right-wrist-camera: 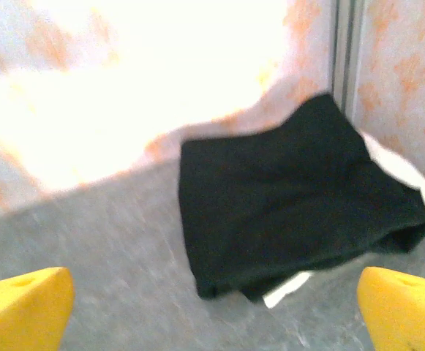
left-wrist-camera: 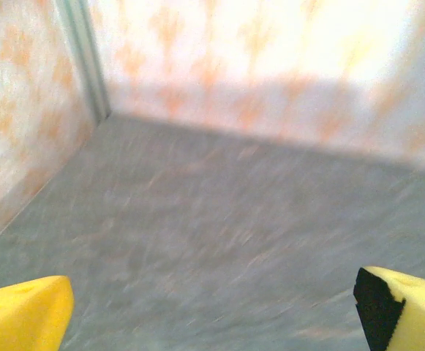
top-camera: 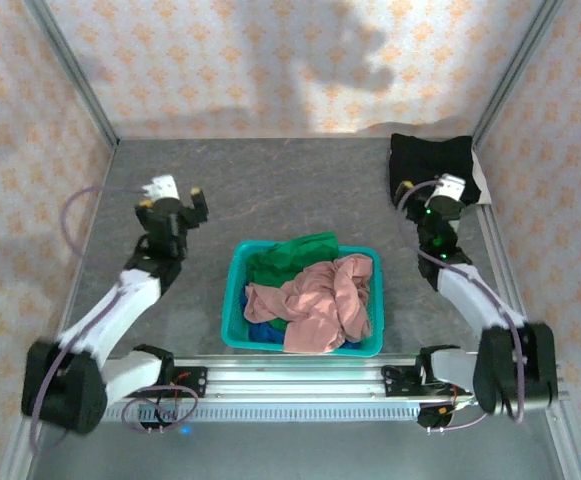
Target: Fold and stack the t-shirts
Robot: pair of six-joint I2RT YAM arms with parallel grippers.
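A teal basket (top-camera: 233,300) at the near middle of the table holds a heap of t-shirts: a bright green one (top-camera: 292,255) at the back, a dusty pink one (top-camera: 320,300) on top, and a bit of blue (top-camera: 260,334) underneath. A folded black t-shirt (top-camera: 430,158) (right-wrist-camera: 292,205) lies in the far right corner with something white under it. My right gripper (top-camera: 432,188) (right-wrist-camera: 212,311) hovers open just in front of the black shirt, nothing between its yellow fingers (right-wrist-camera: 22,307). My left gripper (top-camera: 171,197) (left-wrist-camera: 212,314) hangs open over bare table at the left, holding nothing.
Patterned walls with metal corner posts (top-camera: 70,70) close in the grey table (top-camera: 270,190) on three sides. A white edge (right-wrist-camera: 287,290) sticks out from under the black shirt. An aluminium rail (top-camera: 300,370) runs along the near edge between the arm bases.
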